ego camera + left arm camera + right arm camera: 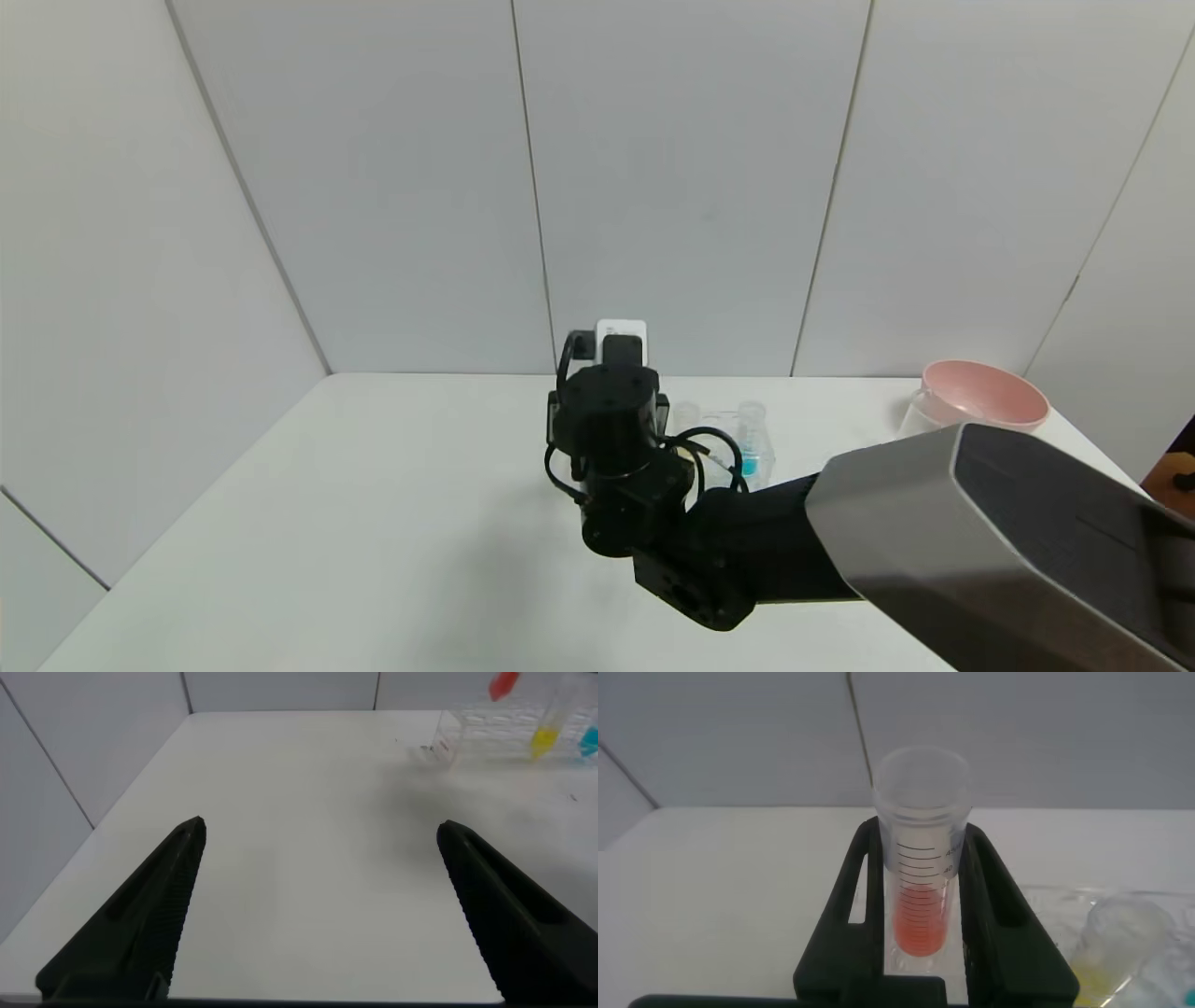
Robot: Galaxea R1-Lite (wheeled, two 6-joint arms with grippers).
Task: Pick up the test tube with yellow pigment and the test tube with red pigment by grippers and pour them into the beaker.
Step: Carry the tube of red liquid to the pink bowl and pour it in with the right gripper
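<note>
1. Right gripper [924, 952]: closed on the test tube with red pigment [922, 859]. Black jaws clamp the tube from both sides around its graduated middle. Tube upright, flared rim above the jaws, red-orange liquid in the lower part, level roughly where the jaws meet it.
2. In the head view the right arm [934, 532] reaches in from the right side; its wrist block sits over the middle of the surface [373, 523], hiding the gripper and the held tube from that camera.
3. Left gripper [318, 905]: wide open, jaws well apart, nothing between them. It hangs over a bare stretch of the white surface, well away from the tubes. Not seen in the head view.
4. Test tube with yellow pigment [545, 728]: stands in a clear rack [467, 737] toward the far side of the surface, yellow liquid at its bottom. In the right wrist view its rim shows just beside the gripper, blurred.
5. Blue-liquid tube [752, 448]: upright in the same rack, next to the yellow one, just behind the right wrist.
6. From the left wrist camera the red liquid [504, 684] shows higher than the rack, off the surface.
7. Pink bowl [982, 397]: far right corner of the surface, near the wall.
8. Beaker: cannot pick it out with certainty; clear shapes by the rack are too faint to tell.
</note>
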